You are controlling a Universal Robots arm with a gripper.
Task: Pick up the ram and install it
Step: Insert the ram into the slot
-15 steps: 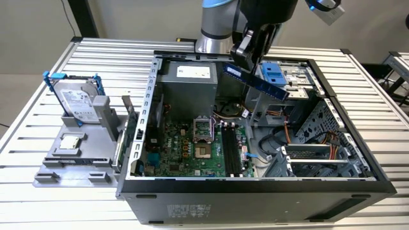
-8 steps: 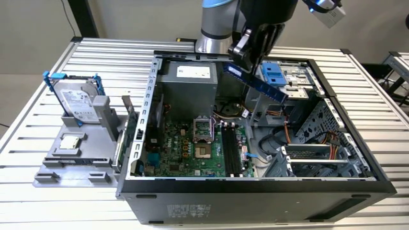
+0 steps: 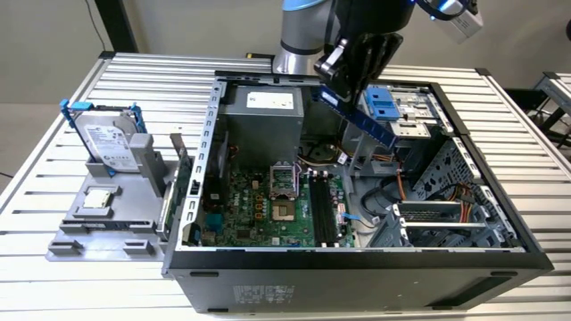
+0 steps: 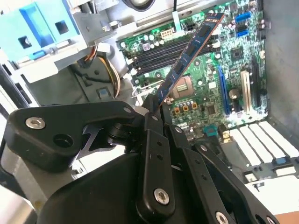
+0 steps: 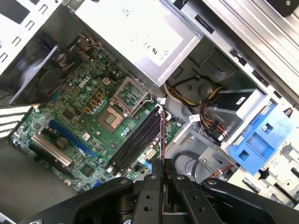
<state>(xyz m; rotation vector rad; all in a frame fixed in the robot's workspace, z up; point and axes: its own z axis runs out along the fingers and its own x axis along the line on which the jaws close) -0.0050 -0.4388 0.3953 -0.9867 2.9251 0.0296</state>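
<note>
My gripper (image 3: 346,75) is shut partway along the ram (image 3: 362,119), a long thin stick that hangs slanted above the open computer case (image 3: 357,261). The stick points down toward the motherboard (image 3: 267,214). In the second wrist view the ram (image 4: 189,56) runs out from the gripper (image 4: 156,109) over the black memory slots (image 4: 161,51). Seen edge-on in the first wrist view, the ram (image 5: 162,140) rises from the gripper (image 5: 162,179) and stands at an angle to the black slots (image 5: 138,142). It hangs clear of the slots (image 3: 323,210).
A grey holder (image 3: 107,227) at the exterior view's left carries a hard drive in a blue bracket (image 3: 111,144) and a small square processor chip (image 3: 98,197). Inside the case are the power supply (image 3: 263,110), a blue drive caddy (image 3: 382,103), cables and the processor socket (image 3: 281,177).
</note>
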